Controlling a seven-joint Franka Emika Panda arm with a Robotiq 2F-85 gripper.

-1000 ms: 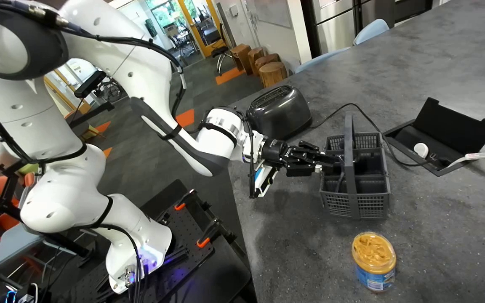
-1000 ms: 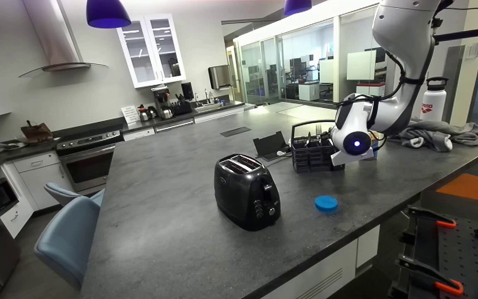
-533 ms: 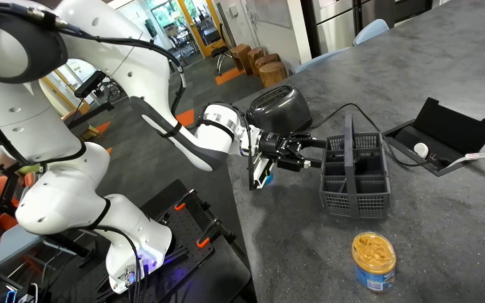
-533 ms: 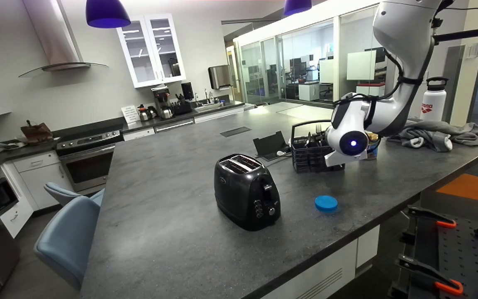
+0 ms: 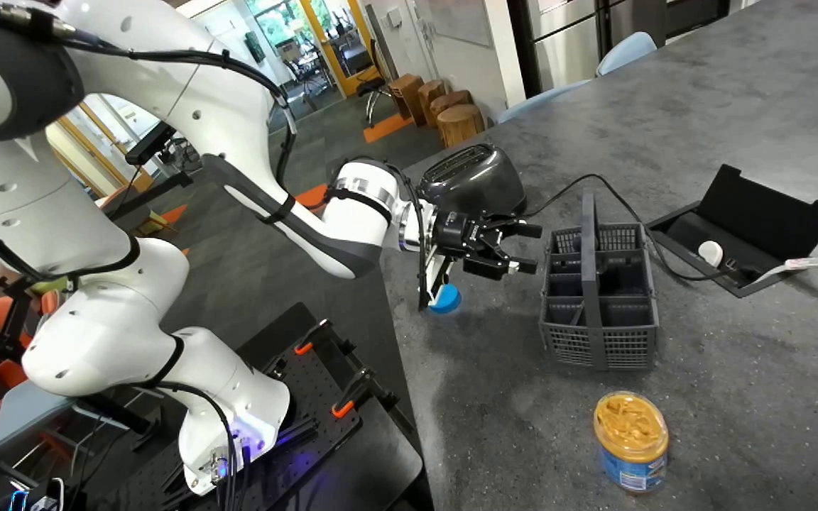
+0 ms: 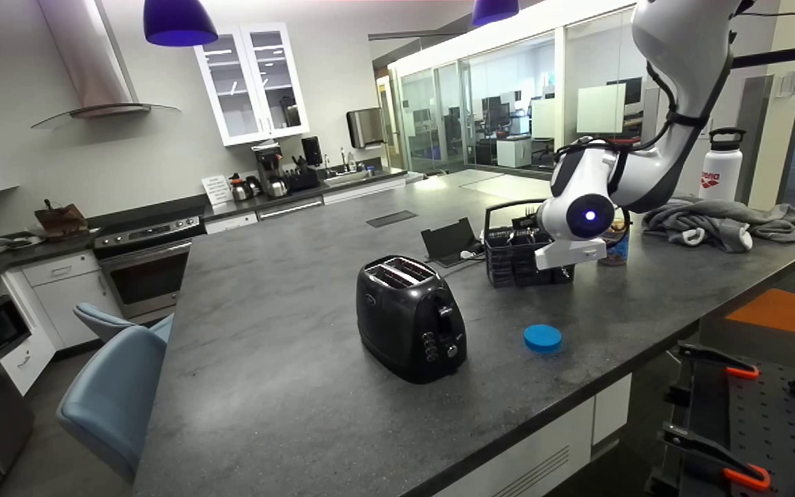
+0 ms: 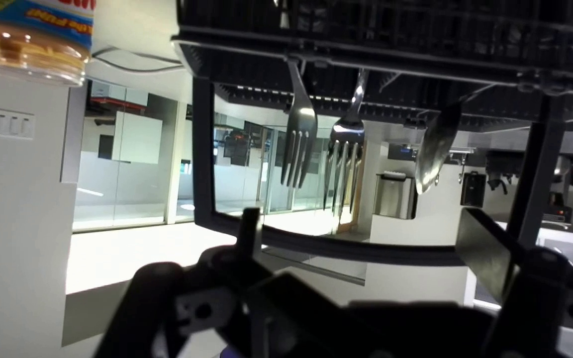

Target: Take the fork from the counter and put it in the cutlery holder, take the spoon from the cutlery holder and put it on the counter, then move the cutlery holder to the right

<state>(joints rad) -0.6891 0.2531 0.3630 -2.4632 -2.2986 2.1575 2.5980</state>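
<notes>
The gripper (image 5: pixel 532 248), spread wide, hung between the robot-side edge of the tabletop (image 5: pixel 508 433) and the cutlery holder (image 5: pixel 571 345), which contained forks (image 7: pixel 300 122) and a spoon (image 7: pixel 438 141).

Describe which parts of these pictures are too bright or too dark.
Wrist view: black two-fingered gripper mostly a silhouette against whitish glare, silver metal spoon with a bright tip; in an exterior view, pale glare on the far end of the dark grey speckled counter; in an exterior view, some compartments of the dark rectangular mesh cutlery holder too dark to read.
</notes>
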